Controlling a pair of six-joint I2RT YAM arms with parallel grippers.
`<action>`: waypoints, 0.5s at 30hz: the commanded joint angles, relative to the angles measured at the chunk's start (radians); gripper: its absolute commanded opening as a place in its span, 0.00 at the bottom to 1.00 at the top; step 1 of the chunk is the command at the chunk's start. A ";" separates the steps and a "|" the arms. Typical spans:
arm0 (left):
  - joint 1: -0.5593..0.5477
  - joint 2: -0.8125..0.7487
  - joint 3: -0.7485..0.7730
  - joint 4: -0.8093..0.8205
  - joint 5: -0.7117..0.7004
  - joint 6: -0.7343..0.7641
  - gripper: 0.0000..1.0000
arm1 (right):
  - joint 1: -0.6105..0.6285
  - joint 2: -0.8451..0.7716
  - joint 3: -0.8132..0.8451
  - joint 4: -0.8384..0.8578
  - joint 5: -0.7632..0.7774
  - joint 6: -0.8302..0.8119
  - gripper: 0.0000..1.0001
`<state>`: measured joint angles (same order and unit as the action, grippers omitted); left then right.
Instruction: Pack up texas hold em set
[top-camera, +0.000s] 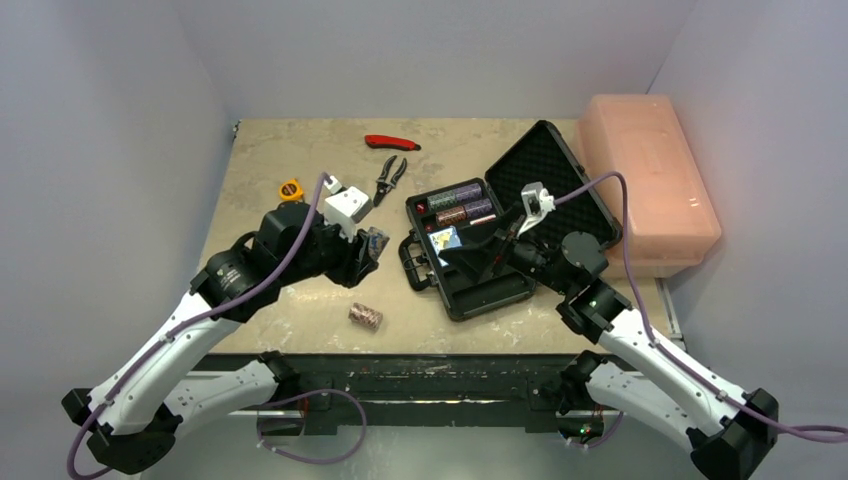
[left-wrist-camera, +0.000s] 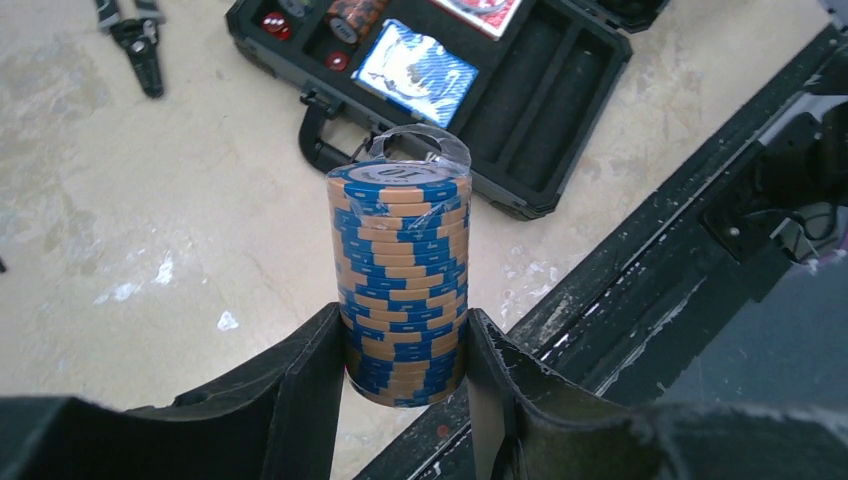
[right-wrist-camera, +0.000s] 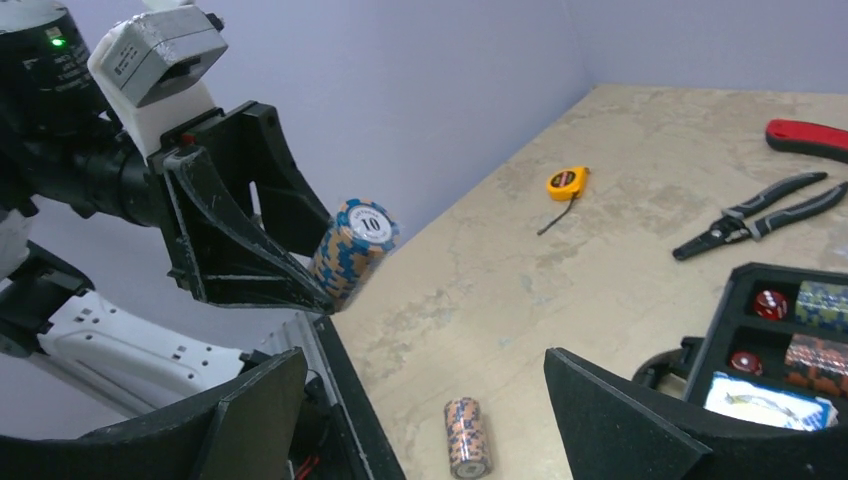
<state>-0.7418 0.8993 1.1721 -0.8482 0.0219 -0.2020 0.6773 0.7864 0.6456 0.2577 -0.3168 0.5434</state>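
The black briefcase (top-camera: 545, 160) lies open at the table's right middle, with chip stacks (top-camera: 460, 205), a blue card deck (top-camera: 446, 240) and red dice (right-wrist-camera: 770, 303) in its foam tray. Left of the case, my left gripper (left-wrist-camera: 403, 330) is shut on a blue and tan stack of poker chips (left-wrist-camera: 403, 250), held above the table. A pink and blue chip stack (top-camera: 365, 316) lies on its side near the front edge. My right gripper (right-wrist-camera: 425, 380) hangs over the case's front part, open and holding nothing.
A large pink plastic box (top-camera: 650, 180) stands right of the case. Pliers (top-camera: 390, 178), a red-handled tool (top-camera: 392, 142) and a yellow tape measure (top-camera: 290, 188) lie toward the back. The black frame rail (left-wrist-camera: 640, 260) runs along the table's near edge.
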 joint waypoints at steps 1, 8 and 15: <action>0.005 -0.021 0.003 0.178 0.153 0.067 0.00 | -0.004 0.021 -0.008 0.163 -0.123 0.025 0.94; 0.086 -0.080 -0.084 0.251 0.252 0.030 0.00 | -0.004 0.107 -0.012 0.213 -0.213 0.023 0.93; 0.111 -0.110 -0.111 0.308 0.381 0.000 0.00 | -0.001 0.119 -0.027 0.382 -0.244 0.086 0.95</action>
<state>-0.6456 0.8272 1.0485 -0.7120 0.2764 -0.1761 0.6777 0.9089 0.6147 0.4702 -0.5175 0.5858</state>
